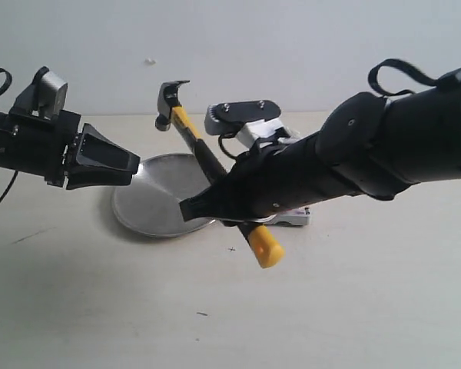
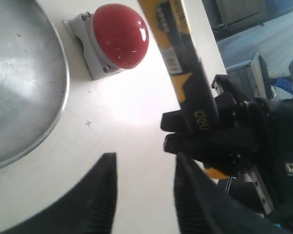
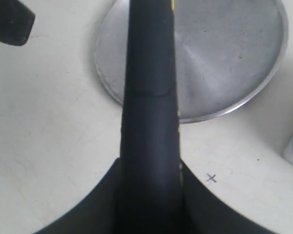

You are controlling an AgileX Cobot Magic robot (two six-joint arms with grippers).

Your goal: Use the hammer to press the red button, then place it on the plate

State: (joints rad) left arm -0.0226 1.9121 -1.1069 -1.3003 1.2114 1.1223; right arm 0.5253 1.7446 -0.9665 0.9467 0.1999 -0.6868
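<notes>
My right gripper is shut on the black middle of the hammer and holds it off the table, tilted. Its dark head points up and back, and its yellow tip hangs low toward the front. The handle runs out between the right fingers over the rim of the silver plate. The red button on its grey base sits beside the plate; in the exterior view the right arm hides it. My left gripper hovers by the plate's left edge, jaws apart and empty.
The right forearm stretches across the right half of the table. A small pen cross marks the tabletop near the plate. Pale bare tabletop lies toward the front, and a white wall stands behind.
</notes>
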